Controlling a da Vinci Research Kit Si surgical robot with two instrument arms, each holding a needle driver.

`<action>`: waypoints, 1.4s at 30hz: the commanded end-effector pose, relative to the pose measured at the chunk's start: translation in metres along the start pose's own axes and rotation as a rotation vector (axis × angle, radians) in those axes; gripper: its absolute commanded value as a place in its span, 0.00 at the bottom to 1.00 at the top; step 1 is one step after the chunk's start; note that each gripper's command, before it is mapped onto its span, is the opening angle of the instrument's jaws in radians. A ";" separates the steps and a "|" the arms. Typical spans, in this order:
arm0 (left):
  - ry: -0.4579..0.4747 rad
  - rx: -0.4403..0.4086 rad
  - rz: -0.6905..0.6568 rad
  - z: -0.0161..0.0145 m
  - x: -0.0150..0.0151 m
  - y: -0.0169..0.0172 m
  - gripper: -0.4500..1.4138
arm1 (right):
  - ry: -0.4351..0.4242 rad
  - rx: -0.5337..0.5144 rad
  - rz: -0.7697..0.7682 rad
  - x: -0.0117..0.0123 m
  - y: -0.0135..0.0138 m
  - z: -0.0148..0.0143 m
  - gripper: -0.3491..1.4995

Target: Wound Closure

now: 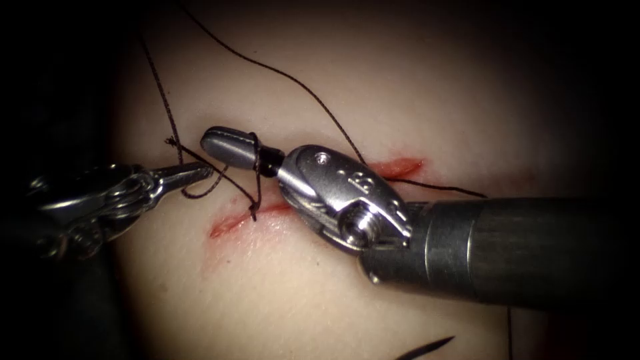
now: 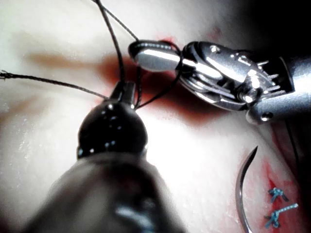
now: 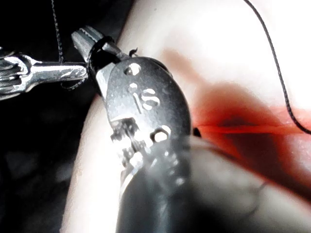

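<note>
The tissue (image 1: 373,87) carries a red cut (image 1: 230,223) that runs up to the right. My right tool (image 1: 227,147) reaches over the cut from the right, jaws shut, with a loop of dark thread (image 1: 255,160) wound round them; I see nothing gripped between them. My left tool (image 1: 195,175), left of the cut, is shut on the thread. The thread enters the tissue at the cut (image 1: 253,213), and a short frayed end (image 1: 170,141) lies by the left jaws. The curved needle (image 2: 241,187) lies free on the tissue, held by neither tool; its point (image 1: 430,347) shows near the front edge.
A long strand of thread (image 1: 300,80) arcs over the far tissue and crosses the right end of the cut. Blue stitch ends (image 2: 277,204) sit in a red patch beside the needle. The right tool's thick shaft (image 1: 520,247) covers the near right tissue.
</note>
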 end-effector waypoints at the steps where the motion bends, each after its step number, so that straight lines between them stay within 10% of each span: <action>1: 0.007 0.004 -0.003 0.0006 -0.0007 0.0004 0.00 | -0.032 -0.080 -0.031 -0.0005 0.0005 0.0009 0.00; 17: -0.186 -0.053 0.047 0.0043 -0.0069 0.0039 0.00 | -0.325 -0.105 0.002 -0.0036 0.0013 0.0038 0.00; 23: -0.225 -0.052 0.028 0.0053 -0.0077 0.0028 0.00 | -0.609 -0.022 -0.092 -0.0027 0.0000 0.0047 0.00; 26: -0.230 -0.053 0.019 0.0055 -0.0075 0.0028 0.00 | -0.753 -0.043 -0.176 -0.0027 0.0002 0.0050 0.16; 29: -0.231 -0.053 0.016 0.0055 -0.0075 0.0028 0.00 | -0.782 -0.029 -0.247 -0.0024 0.0003 0.0056 0.39; 36: -0.237 -0.052 0.004 0.0055 -0.0072 0.0024 0.00 | -0.857 -0.057 -0.261 -0.0024 0.0002 0.0071 0.51; 42: -0.244 -0.048 -0.010 0.0055 -0.0073 0.0023 0.00 | -0.916 -0.080 -0.268 -0.0031 0.0005 0.0074 0.35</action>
